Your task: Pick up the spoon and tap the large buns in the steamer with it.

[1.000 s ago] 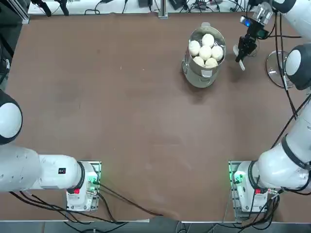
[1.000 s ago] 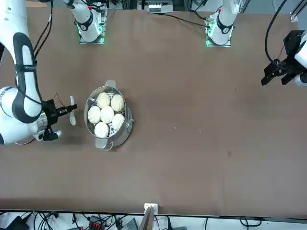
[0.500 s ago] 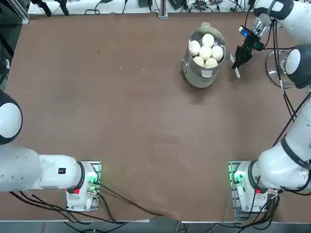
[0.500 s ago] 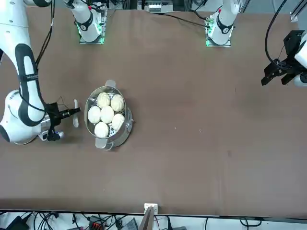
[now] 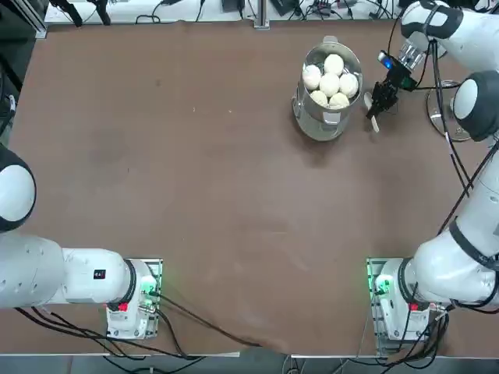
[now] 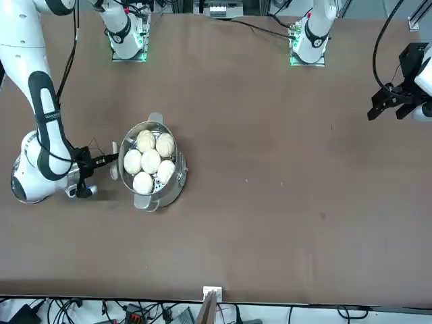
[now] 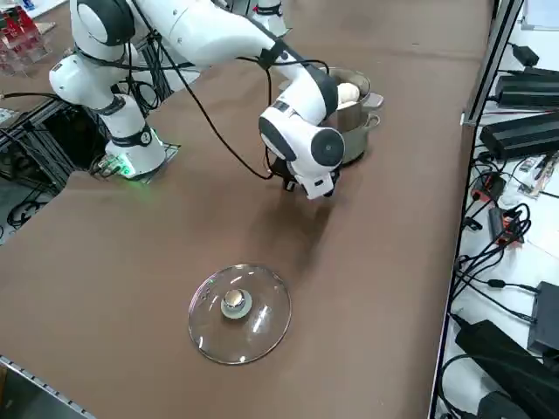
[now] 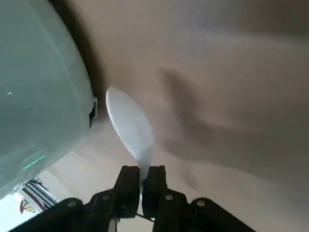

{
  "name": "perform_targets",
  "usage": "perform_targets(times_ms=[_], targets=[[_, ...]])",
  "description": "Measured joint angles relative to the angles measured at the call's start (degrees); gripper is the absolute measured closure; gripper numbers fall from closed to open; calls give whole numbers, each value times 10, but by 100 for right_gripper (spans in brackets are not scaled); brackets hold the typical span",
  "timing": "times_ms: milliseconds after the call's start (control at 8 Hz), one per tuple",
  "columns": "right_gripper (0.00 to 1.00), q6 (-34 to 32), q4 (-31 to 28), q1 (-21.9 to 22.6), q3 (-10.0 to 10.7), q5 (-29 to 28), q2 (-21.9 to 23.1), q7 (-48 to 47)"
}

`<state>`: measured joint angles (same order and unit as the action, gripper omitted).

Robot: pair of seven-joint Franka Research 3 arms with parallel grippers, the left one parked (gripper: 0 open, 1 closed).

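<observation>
So the tool [image 8: 142, 181] has the white spoon [image 8: 130, 123] pinched by its handle, probably so the bowl stays free for tapping. It's right beside the steamer [image 5: 321, 123], whose upright walls keep the 6 buns [image 6: 150, 160] bunched together.

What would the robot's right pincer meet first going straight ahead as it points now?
The right pincer, beside the steamer, would probably meet the tabletop, its spoon touching first; clearance from the steamer is unclear.

A brown table [image 5: 234, 195] bears the steamer [image 5: 320, 121] and glass lid [image 7: 240, 327].
</observation>
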<state>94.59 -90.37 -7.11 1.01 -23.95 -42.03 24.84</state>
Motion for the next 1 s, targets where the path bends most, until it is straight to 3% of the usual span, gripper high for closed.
perform_targets(times_ms=[1000], targets=[[82, 19, -2, 0, 0, 0, -25, 4]])
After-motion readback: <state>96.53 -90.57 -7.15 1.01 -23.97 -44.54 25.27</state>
